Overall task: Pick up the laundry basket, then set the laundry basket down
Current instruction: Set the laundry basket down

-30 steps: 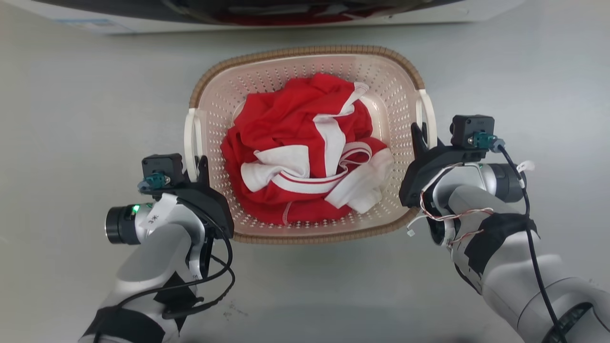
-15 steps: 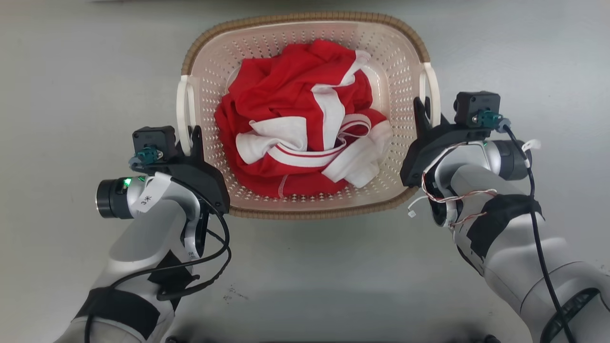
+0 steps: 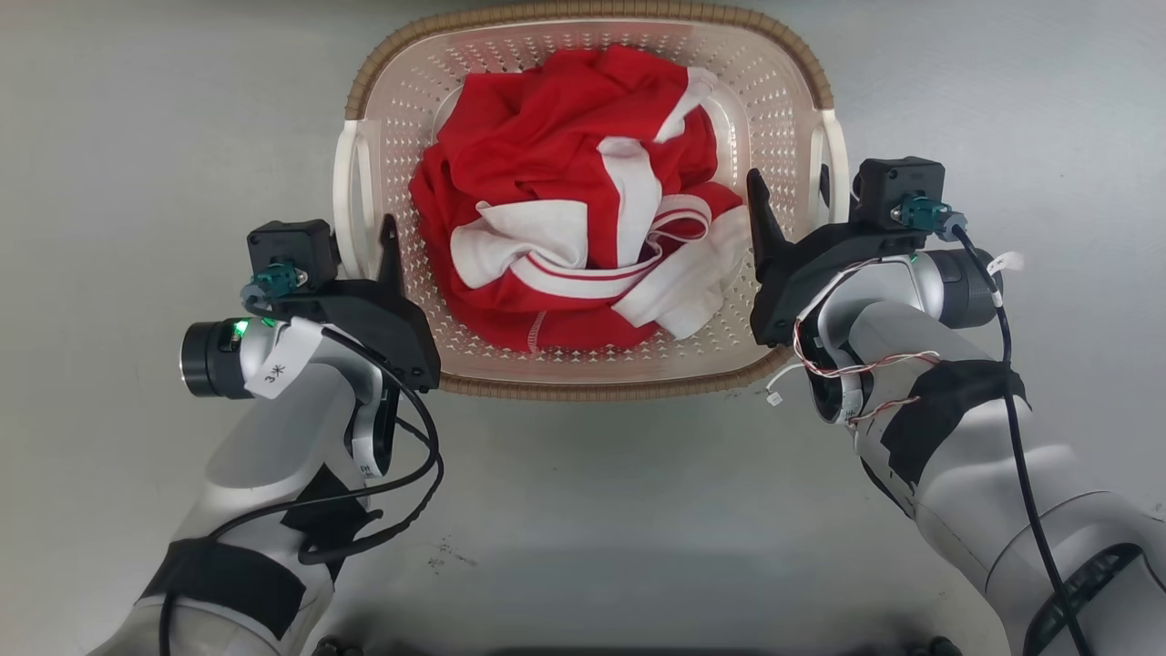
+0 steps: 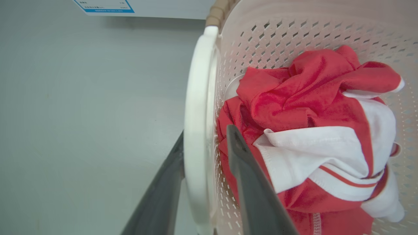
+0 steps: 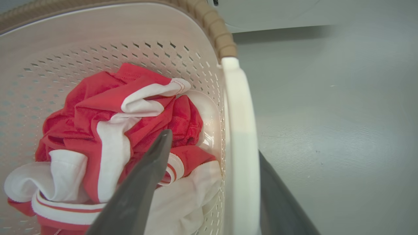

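The laundry basket (image 3: 592, 387), cream with a brown rim, holds a crumpled red and white garment (image 3: 556, 155). My left gripper (image 3: 363, 239) straddles its left white handle (image 3: 343, 205), one finger inside the basket wall and one outside. In the left wrist view the left gripper (image 4: 205, 130) is open, with a small gap beside the handle (image 4: 196, 98). My right gripper (image 3: 789, 182) straddles the right handle (image 3: 839, 182). In the right wrist view the right gripper (image 5: 214, 143) is open, its inner finger well clear of the handle (image 5: 240, 130) and over the garment.
Grey floor (image 3: 583, 528) surrounds the basket. A white appliance edge with a blue label (image 4: 104, 6) lies beyond the basket in the left wrist view, and the same pale edge (image 5: 261, 13) appears in the right wrist view. My pale forearms fill the lower corners of the head view.
The head view has shifted, so the basket sits higher in the picture. The right gripper's inner finger has swung away from the handle into the basket. The left inner finger has parted slightly too.
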Robot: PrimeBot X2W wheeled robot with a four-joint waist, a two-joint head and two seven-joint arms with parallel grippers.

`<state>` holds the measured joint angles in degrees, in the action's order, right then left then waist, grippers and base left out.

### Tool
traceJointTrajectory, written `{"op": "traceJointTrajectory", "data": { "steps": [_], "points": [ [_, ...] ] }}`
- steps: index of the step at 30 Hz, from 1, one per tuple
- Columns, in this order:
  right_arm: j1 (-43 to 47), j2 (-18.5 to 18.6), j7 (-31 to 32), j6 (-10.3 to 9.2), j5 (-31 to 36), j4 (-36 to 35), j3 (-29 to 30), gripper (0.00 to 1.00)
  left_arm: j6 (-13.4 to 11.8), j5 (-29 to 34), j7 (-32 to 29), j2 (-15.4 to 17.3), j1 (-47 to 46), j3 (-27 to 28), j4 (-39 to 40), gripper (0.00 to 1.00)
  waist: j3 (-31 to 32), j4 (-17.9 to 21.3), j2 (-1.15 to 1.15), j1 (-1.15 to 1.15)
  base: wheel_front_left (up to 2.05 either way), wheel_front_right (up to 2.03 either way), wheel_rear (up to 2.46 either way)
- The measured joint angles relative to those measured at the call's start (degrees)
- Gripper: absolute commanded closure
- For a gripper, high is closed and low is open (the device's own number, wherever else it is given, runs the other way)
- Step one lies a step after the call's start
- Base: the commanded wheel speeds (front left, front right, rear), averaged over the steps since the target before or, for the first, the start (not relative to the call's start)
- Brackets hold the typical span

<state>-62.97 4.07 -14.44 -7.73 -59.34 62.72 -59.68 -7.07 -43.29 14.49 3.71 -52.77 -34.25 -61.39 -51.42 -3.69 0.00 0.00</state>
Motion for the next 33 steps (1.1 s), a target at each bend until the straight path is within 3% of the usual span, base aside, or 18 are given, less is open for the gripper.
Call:
{"op": "traceJointTrajectory", "data": {
  "steps": [16, 33],
  "points": [
    [0.43, 0.01, 0.00, 0.01, 2.00, 0.96, 2.63, 0.00, -0.01, 1.16, 0.00, 1.29, 1.68, 3.98, 1.04, 0.00, 3.98, 0.60, 0.00, 0.00, 0.00, 0.00, 0.00],
    [5.49, 0.44, 0.00, 1.21, 4.14, -1.31, 7.02, 0.00, -0.05, 4.81, 0.00, 1.58, 8.60, 7.09, 6.61, 0.00, 15.26, 1.63, 0.00, 0.00, 0.00, 0.00, 0.00]
  ]
}}
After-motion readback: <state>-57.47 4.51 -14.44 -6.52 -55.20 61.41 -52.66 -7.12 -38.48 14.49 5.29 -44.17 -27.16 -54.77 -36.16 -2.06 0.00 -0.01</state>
